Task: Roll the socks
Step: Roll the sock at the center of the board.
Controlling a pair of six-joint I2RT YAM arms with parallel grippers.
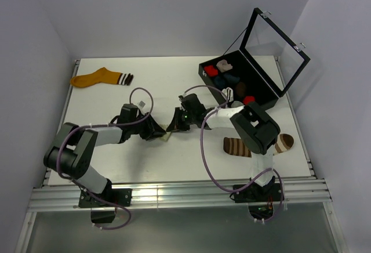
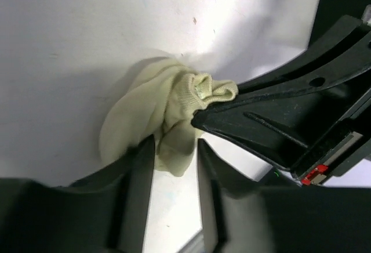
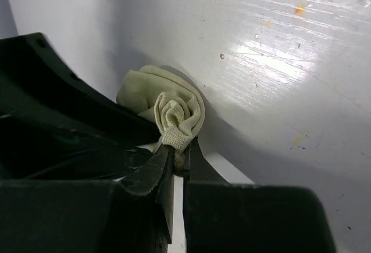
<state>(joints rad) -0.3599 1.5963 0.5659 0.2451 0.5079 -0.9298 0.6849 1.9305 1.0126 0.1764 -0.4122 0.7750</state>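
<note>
**A:** Where do we find the cream sock (image 1: 167,137)?

**B:** We find it near the middle of the table (image 1: 174,85), wound into a small bundle between the two grippers. It lies well apart from the orange sock (image 1: 95,79) at the far left, the brown sock (image 1: 235,147) at the right, and the box (image 1: 266,79) at the far right.

**A:** Which way does it point?

**B:** In the right wrist view we see the spiral end of the roll facing the camera, so its axis points toward the right gripper (image 3: 179,151). From above, the bundle is too small for us to read a long axis.

**A:** How do we read the grippers?

**B:** The right gripper is closed on the sock, pinching the ribbed edge at the near end of the roll, so the bundle sits just beyond its tips. The left gripper (image 2: 174,143) stands with its jaws apart. The sock's lower fold lies at the gap between them and the bulk lies beyond. We cannot tell whether those fingers press the fabric.
</note>
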